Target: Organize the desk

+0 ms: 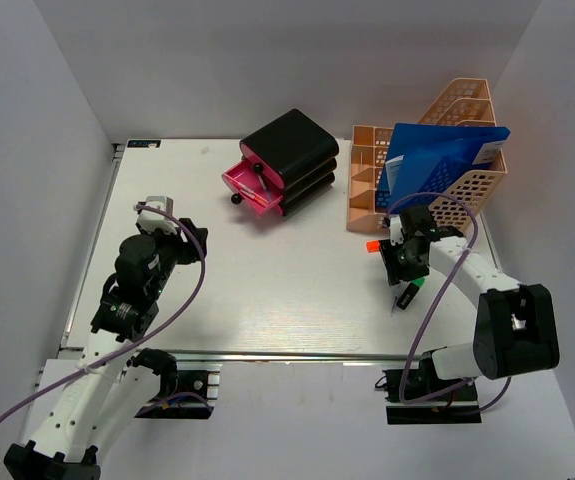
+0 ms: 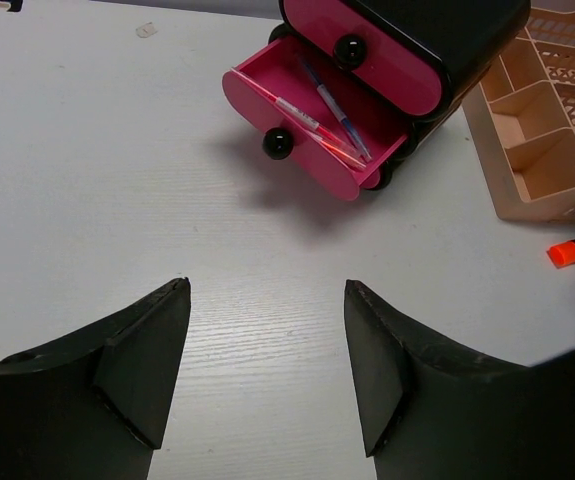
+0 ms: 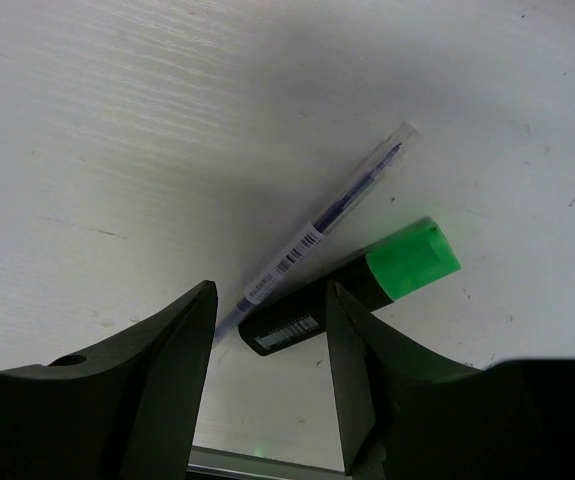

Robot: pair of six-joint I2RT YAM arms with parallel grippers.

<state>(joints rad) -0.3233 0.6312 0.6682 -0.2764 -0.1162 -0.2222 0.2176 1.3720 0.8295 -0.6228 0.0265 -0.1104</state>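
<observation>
Two robot arms over a white desk (image 1: 267,300) that fills the middle of the overhead frame; both grippers are wide apart and hold nothing.
The left gripper (image 2: 267,290) faces an open pink drawer (image 2: 312,130) at the top of its view. The right gripper (image 3: 270,300) straddles the ends of a clear pen (image 3: 332,220) and a green-capped marker (image 3: 367,285). Closing here could pinch both, and one might squirt toward the metal rail (image 3: 257,462) at the bottom edge. Whether a finger touches the marker is unclear.
</observation>
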